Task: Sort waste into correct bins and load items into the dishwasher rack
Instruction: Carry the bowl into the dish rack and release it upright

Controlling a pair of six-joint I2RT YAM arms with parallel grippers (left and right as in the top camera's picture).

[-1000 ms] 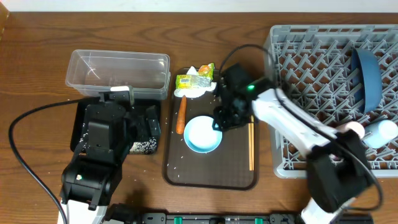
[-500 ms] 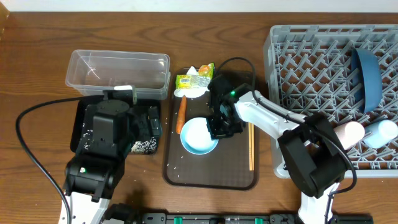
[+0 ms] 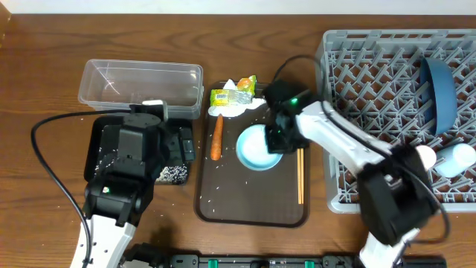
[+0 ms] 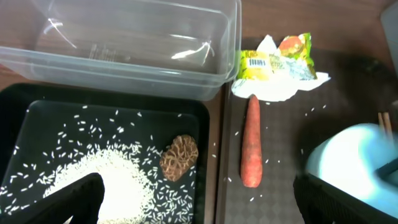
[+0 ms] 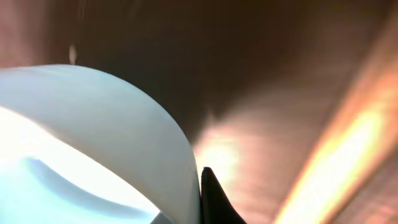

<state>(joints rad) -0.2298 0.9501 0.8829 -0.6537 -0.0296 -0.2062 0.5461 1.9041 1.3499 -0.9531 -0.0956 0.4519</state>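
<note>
Right gripper [image 3: 280, 139] pinches the light blue bowl [image 3: 257, 147] by its rim.
The bowl is over the brown serving tray [image 3: 253, 208], and the edge hold probably suits slotting it into the dishwasher rack [image 3: 357, 67]. The left gripper [image 4: 199, 198], fingers wide apart and empty, hovers over the black tray [image 4: 124, 99].

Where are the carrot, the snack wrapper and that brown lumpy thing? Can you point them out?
carrot [image 4: 250, 142], left wrist view, middle of its length.
snack wrapper [image 4: 273, 60], left wrist view, its yellow printed face.
brown food lump [image 4: 179, 157], left wrist view, centre of its wrinkled top.
</note>
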